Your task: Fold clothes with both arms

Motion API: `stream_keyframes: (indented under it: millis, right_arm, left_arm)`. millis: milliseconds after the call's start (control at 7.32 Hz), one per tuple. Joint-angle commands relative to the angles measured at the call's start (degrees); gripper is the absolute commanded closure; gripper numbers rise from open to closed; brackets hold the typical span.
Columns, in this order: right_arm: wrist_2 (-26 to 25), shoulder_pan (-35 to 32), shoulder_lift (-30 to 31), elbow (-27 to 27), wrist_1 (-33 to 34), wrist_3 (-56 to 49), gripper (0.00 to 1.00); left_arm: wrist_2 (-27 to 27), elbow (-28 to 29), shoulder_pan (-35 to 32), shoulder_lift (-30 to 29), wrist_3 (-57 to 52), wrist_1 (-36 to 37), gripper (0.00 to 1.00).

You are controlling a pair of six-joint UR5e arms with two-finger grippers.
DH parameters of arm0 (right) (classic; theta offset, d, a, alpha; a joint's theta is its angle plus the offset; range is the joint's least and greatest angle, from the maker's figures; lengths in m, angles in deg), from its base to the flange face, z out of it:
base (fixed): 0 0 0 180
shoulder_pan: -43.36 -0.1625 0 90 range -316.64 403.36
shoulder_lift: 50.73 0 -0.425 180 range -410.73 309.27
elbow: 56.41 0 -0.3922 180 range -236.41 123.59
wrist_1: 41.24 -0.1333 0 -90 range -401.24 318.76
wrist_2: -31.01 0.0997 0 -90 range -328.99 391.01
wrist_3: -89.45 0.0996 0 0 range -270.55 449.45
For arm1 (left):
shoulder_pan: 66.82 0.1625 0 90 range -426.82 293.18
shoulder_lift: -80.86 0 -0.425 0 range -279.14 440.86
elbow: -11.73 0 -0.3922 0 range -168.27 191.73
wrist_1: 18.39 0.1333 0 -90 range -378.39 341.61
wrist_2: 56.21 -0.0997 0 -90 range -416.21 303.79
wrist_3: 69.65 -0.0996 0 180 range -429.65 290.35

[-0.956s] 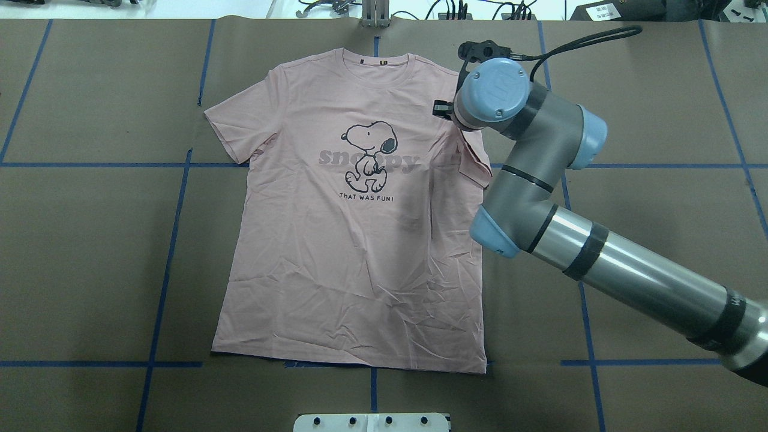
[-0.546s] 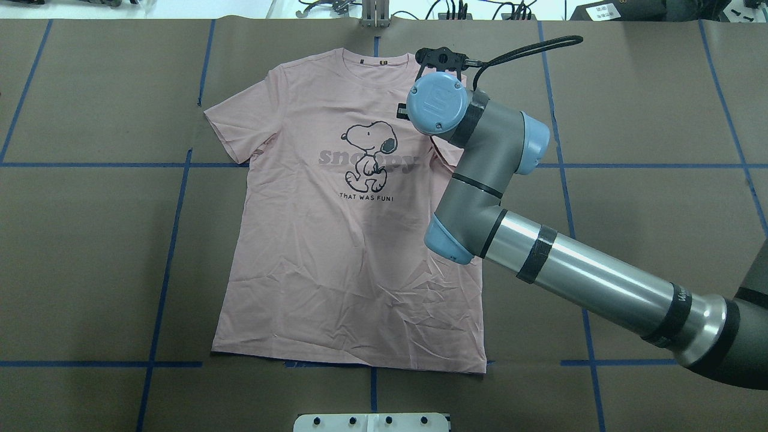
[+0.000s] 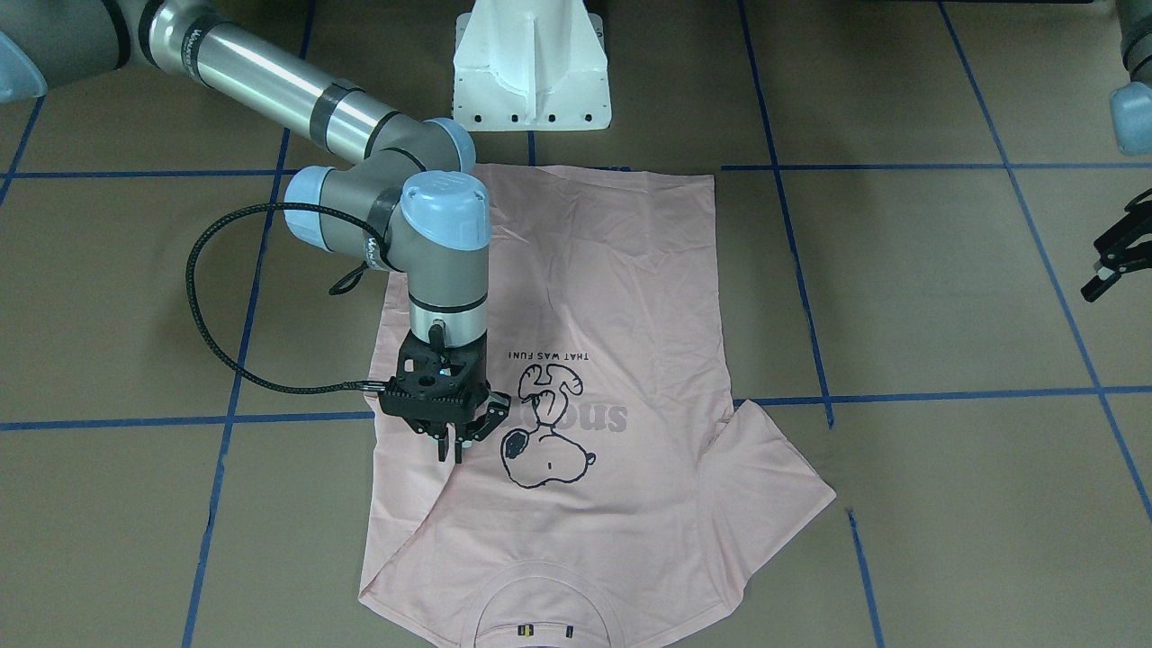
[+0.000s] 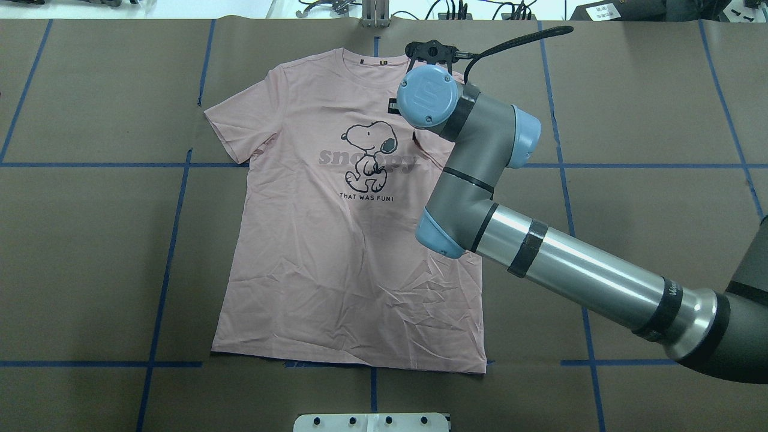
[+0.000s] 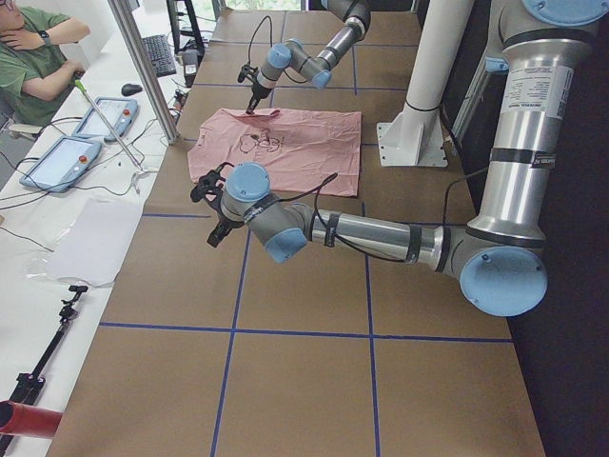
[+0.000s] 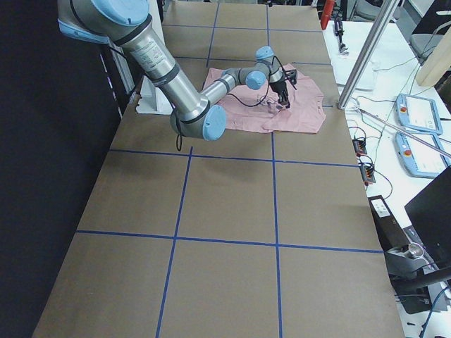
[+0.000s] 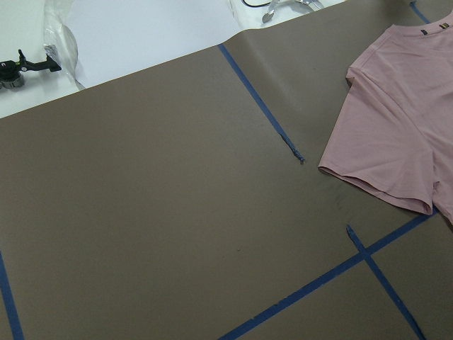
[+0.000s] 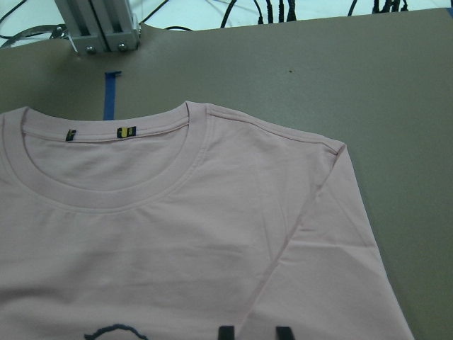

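The pale pink T-shirt [image 4: 336,270] lies flat and print up on the brown table, collar toward the far edge. It also shows in the front view [image 3: 621,270]. My right gripper [image 3: 450,448] stands over the shirt's chest beside the Snoopy print [image 3: 549,432], starting to open and let go of the sleeve, which is folded inward over the body. In the right wrist view the fingertips [image 8: 226,333] sit at the bottom edge over the folded sleeve [image 8: 318,234]. My left gripper [image 3: 1100,268] is open and empty above bare table, well off the shirt's other sleeve [image 7: 382,142].
The white pedestal base [image 3: 531,72] stands at the robot's side of the table. Blue tape lines [image 4: 174,210] cross the brown cover. An aluminium post [image 4: 375,15] rises at the far edge. A black cable loop [image 3: 193,297] hangs off the right wrist. An operator [image 5: 38,48] sits beyond the table.
My right arm has moved a little left over the shirt, carrying the folded right sleeve further inward onto the chest. The rest of the shirt has not moved.
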Motion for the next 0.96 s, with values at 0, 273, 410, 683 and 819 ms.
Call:
stream_keyframes:
  millis: [0,273,410,683,819]
  right_arm:
    - [8.3,-3.2,-1.3,0.4,1.8,-5.7,0.0]
    - [20.8,-10.9,0.3,3.3,4.8,-18.3,0.0]
    - [27.9,-15.4,4.4,6.7,4.8,-25.3,0.0]
    - [35.1,-22.4,14.0,14.0,4.6,-35.3,0.0]
    - [35.0,-22.8,15.4,15.4,4.6,-36.4,0.0]
  left_arm:
    - [-1.8,0.4,1.7,-0.6,2.9,0.0,0.0]
    - [-9.2,0.6,9.4,-4.3,15.6,0.3,0.0]
    - [-12.0,1.9,13.5,-6.8,22.9,0.5,0.04]
    - [-20.4,8.5,20.3,-14.1,35.6,0.7,0.19]
    - [-23.9,14.3,21.8,-18.0,36.6,-0.2,0.22]
